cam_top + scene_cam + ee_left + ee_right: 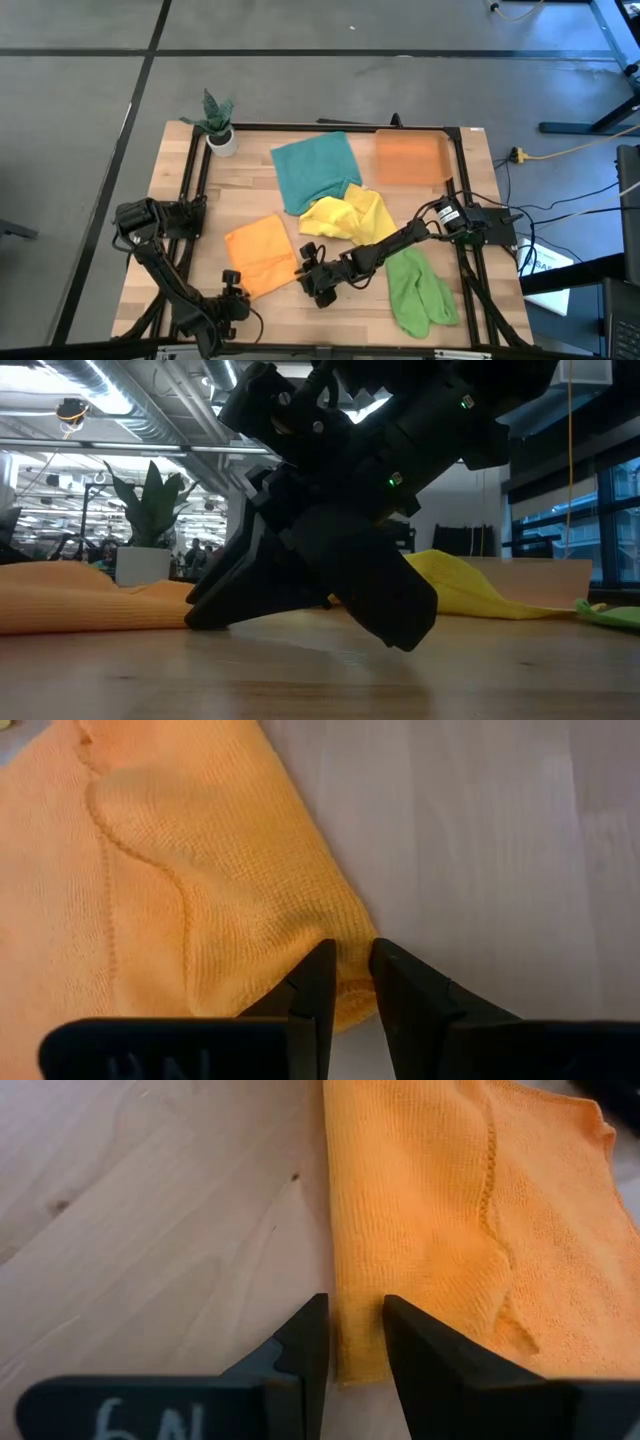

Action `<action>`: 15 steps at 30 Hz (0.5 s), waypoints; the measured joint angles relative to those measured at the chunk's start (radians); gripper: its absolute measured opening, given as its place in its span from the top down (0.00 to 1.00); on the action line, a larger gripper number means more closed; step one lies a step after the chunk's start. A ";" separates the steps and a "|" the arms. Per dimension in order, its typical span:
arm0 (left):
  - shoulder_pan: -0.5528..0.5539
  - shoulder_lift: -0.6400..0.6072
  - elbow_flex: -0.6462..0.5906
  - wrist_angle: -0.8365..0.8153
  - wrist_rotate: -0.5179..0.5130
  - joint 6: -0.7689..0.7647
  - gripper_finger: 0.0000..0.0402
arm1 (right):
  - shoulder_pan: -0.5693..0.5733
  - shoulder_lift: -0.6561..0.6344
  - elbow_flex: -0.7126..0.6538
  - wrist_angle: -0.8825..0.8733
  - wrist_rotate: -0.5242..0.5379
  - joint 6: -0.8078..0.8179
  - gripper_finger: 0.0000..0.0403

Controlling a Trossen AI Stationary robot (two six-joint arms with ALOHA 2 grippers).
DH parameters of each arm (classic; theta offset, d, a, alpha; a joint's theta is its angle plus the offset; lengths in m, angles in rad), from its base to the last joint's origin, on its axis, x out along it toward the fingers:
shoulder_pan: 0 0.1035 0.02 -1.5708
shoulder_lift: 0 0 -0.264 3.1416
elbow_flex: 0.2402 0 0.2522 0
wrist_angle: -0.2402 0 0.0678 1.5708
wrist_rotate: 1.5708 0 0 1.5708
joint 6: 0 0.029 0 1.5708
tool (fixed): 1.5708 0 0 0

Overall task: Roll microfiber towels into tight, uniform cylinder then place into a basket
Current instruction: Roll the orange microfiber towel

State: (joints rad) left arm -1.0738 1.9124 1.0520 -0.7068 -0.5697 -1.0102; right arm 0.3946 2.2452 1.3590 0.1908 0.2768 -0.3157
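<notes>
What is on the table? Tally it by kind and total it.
Towels: 4 - teal, yellow, orange, light green
Basket: 1
Potted plant: 1
Total: 6

The right hand (355,1335) bears pale handwritten marks reading roughly "6N"; the left hand's (345,975) marks are illegible.

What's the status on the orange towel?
Left hand and right hand are each about to pinch an orange towel corner. Basket holds nothing. Nothing in the way.

Grey floor (300,25), dark seams; ceiling ducts (120,400); windows (590,500) at side.
</notes>
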 joint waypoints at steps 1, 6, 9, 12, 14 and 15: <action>0.000 0.000 0.000 0.000 0.001 -0.007 0.84 | 0.000 0.000 0.000 0.000 0.000 0.000 0.75; 0.001 0.001 -0.001 0.003 0.020 -0.035 0.88 | 0.000 0.000 0.000 -0.001 -0.002 0.001 0.80; 0.006 0.001 -0.001 0.006 0.039 -0.035 0.97 | 0.000 0.001 0.000 -0.004 -0.018 0.001 0.90; 0.008 0.001 -0.001 0.005 0.045 -0.034 0.99 | 0.000 0.001 0.000 -0.004 -0.034 0.001 0.98; 0.009 0.001 -0.001 0.005 0.046 -0.034 0.99 | 0.000 0.001 0.000 -0.004 -0.035 0.008 0.97; 0.009 0.001 -0.001 0.005 0.046 -0.034 0.99 | 0.000 0.001 0.000 -0.004 -0.035 0.020 0.97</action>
State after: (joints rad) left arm -1.0649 1.9129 1.0512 -0.7021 -0.5240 -1.0443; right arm 0.3950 2.2463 1.3591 0.1871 0.2420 -0.2960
